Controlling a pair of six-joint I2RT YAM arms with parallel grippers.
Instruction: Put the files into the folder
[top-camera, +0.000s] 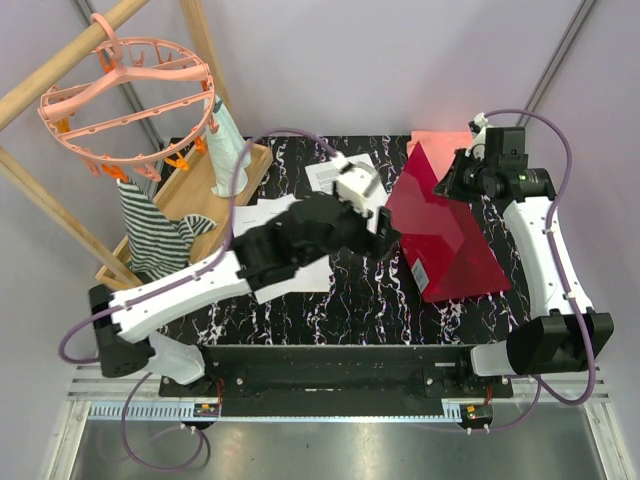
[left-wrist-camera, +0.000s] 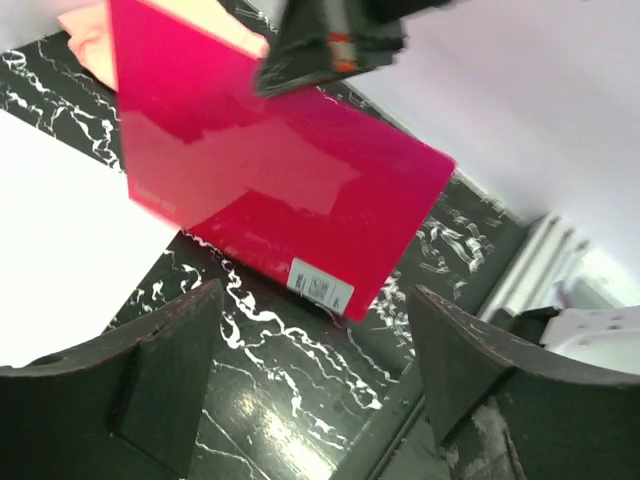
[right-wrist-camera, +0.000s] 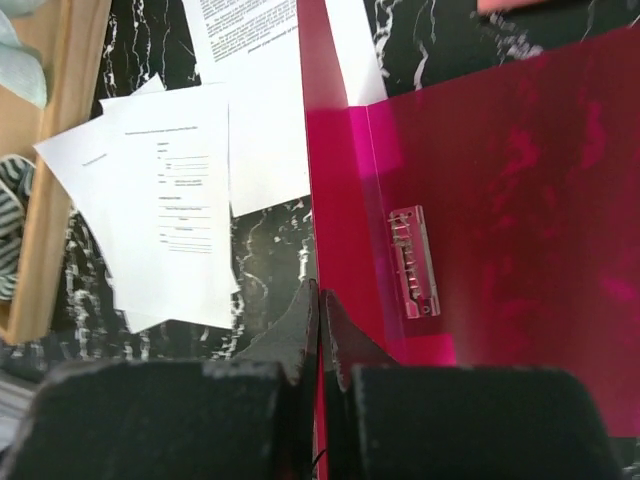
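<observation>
1. Opening the flat crimson plastic folder (top-camera: 445, 235) looks to be the step in hand. Its cover stands tilted up like a tent, while its back half lies on the black marbled tabletop (top-camera: 350, 310).
2. The right gripper (right-wrist-camera: 318, 305) has its fingers pressed together on the cover's free edge, pinching it. Its wrist view looks down on the bared inside and the metal clip (right-wrist-camera: 413, 262).
3. The left gripper (left-wrist-camera: 315, 370) hangs with fingers spread and nothing between them. It is just beside the folder's left side, facing the cover's outer face and the white label (left-wrist-camera: 320, 285).
4. The loose white printed paper sheets (right-wrist-camera: 180, 220), the files, lie fanned on the tabletop left of the folder, partly under the left arm. None is inside yet.
5. Next, I judge, the right gripper must hold the cover up or lay it wider. The left gripper must turn to the sheets, catch a thin edge and slide them in beside the clip.
6. Such thin sheets may buckle or drift apart when pushed.
</observation>
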